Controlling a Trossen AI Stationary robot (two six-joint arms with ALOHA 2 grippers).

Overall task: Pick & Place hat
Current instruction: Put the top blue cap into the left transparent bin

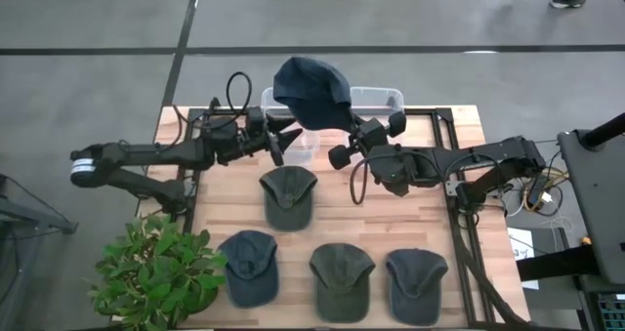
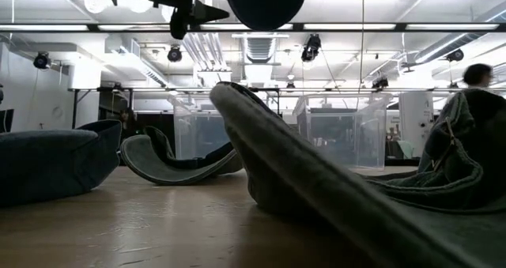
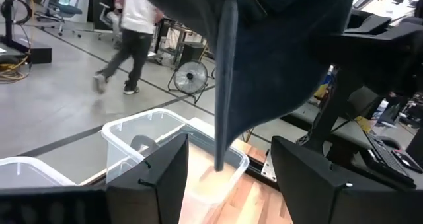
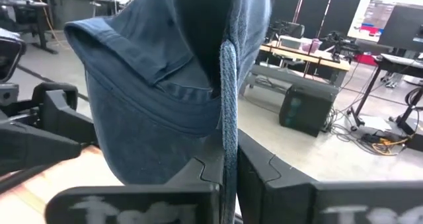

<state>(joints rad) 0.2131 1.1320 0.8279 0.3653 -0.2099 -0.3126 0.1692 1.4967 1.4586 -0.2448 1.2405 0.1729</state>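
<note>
So the table [image 1: 332, 224] was a light wood slab on a dark metal frame, sitting on a grey floor with dark seams. Behind it the room was a big open workspace with strip lights overhead, desks with monitors, a floor fan [image 3: 190, 74] and a person [image 3: 129, 32] walking past in a white top.

Count of stuff: five caps total. Four lay flat on the wood, one grey-green cap [image 1: 288, 196] alone in the middle and a front row of three: a blue cap [image 1: 248, 265], another grey-green cap [image 1: 342, 280] and a blue-grey cap [image 1: 417, 283]. The fifth, the dark blue hat [image 1: 312, 92], was up in the air over the back edge, above the clear plastic bins [image 1: 376, 101] there. I counted two bins in the left wrist view. One potted plant [image 1: 156, 268] stood at the front-left corner.

Two arms. The right gripper [image 4: 228, 184] was clenched on the hat's brim edge, with the hat hanging from it. The left gripper [image 3: 228, 171] sat just beside it with fingers half open, the brim hanging between them but not pinched.
</note>
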